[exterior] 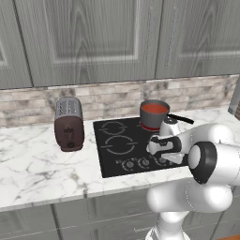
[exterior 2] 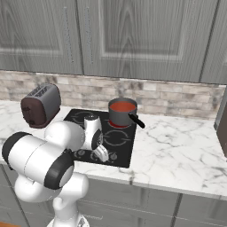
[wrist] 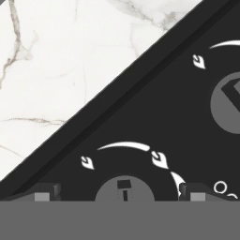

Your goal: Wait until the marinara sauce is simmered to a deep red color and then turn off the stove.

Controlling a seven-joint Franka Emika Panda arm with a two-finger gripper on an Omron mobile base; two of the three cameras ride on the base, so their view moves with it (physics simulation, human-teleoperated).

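The marinara sauce (exterior: pixel 154 108) (exterior 2: pixel 122 106) shows as an orange-red round surface in a small grey saucepan (exterior: pixel 151 118) with a black handle. The pan stands on the back right burner of the stove (exterior: pixel 114 143) (exterior 2: pixel 120 138), a black glass cooktop with a row of knobs along its front edge. My gripper (exterior: pixel 153 149) (exterior 2: pixel 102 155) (wrist: pixel 119 193) hangs open just above that row, holding nothing. In the hand view a round grey knob (wrist: pixel 124 186) lies between the two fingertips (wrist: pixel 47 192), and a second knob (wrist: pixel 228 103) sits at the right edge.
A brown-and-silver toaster (exterior: pixel 69 123) (exterior 2: pixel 41 105) stands on the white marble counter (exterior: pixel 33 164) (exterior 2: pixel 177 146) left of the cooktop. Grey wall cabinets (exterior: pixel 93 37) hang above a stone-tile backsplash. Marble counter runs to the right of the stove.
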